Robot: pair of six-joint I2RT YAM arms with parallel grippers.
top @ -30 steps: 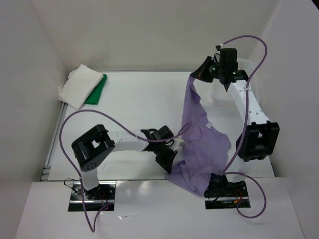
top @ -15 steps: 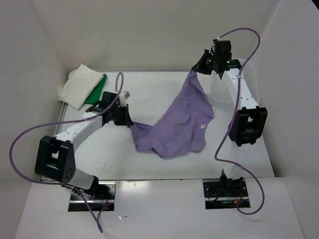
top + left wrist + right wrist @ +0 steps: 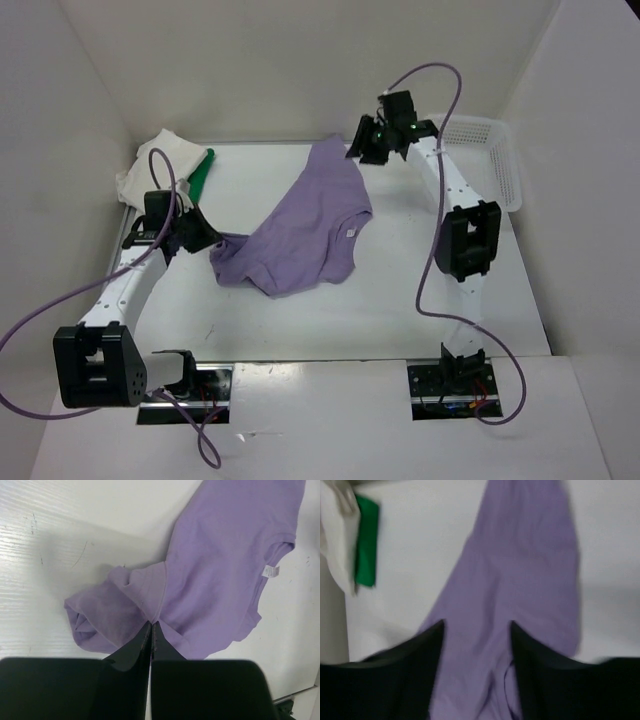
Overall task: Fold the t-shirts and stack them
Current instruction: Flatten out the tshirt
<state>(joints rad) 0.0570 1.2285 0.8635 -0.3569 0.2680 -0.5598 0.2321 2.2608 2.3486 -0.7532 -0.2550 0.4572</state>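
Observation:
The light purple t-shirt (image 3: 300,225) lies loosely spread across the middle of the table, bunched at its left end. My left gripper (image 3: 207,240) is shut on that bunched left corner; in the left wrist view the fingertips (image 3: 151,625) pinch a fold of the purple t-shirt (image 3: 220,565). My right gripper (image 3: 362,146) hovers at the shirt's far end with its jaws about half open, and the purple t-shirt (image 3: 520,560) passes beneath my right gripper (image 3: 476,626) ungripped. The white t-shirt (image 3: 155,170) and the green t-shirt (image 3: 201,175) sit folded at the far left.
A white lattice basket (image 3: 490,160) stands at the far right by the wall. White walls close in the table on the left, back and right. A metal rail (image 3: 100,320) runs along the table's left edge.
The left gripper dragged its corner of the purple shirt left across the table. The right gripper swung left, opened and let go of the far end. The shirt went from hanging to lying flat.

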